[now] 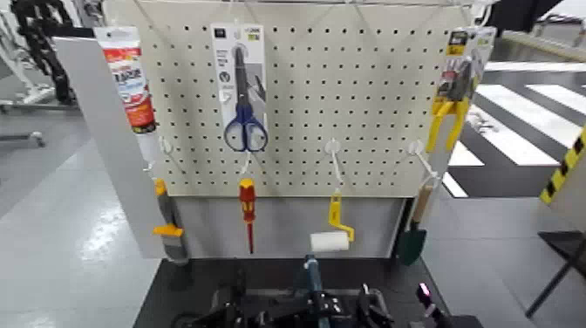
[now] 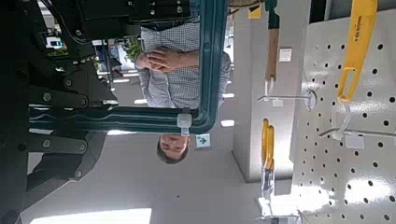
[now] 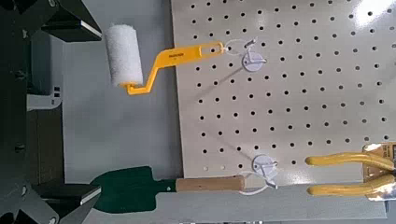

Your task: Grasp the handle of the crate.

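1. Near left: your yellow-and-grey tool (image 1: 172,228) hangs below the pegboard (image 1: 296,105), left of the screwdriver (image 1: 248,209).
2. Near middle: the crate's teal handle (image 1: 313,272) stands up just below the paint roller (image 1: 330,241); your left gripper (image 1: 323,305) has its jaws closed around it.
3. Near right: your right gripper (image 1: 397,304) waits, jaws wide, below the green trowel (image 1: 413,235).

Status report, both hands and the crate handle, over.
Left hand shut on crate handle. Right hand open, facing the pegboard. Paint roller hangs just beyond the handle, apparently not blocking.
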You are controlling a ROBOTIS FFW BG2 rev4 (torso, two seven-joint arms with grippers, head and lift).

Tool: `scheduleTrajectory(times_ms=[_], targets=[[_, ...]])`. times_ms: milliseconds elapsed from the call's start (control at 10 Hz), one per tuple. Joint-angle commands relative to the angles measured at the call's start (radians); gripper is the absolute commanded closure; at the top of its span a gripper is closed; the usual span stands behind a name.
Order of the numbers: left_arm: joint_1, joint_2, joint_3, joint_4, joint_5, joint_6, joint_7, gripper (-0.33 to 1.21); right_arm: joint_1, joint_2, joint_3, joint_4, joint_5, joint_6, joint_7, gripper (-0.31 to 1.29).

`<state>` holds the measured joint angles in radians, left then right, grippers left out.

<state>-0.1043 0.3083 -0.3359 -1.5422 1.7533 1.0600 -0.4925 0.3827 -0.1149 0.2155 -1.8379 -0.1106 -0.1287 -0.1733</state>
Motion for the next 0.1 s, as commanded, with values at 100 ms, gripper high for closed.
scheduleTrajectory(times_ms=[100], targets=[[0.000, 0.000, 0.000, 0.001, 0.000, 0.000, 0.000, 1.18, -0.001, 0.001, 0.001, -0.001, 0.008, 0.001, 0.000, 0.15]])
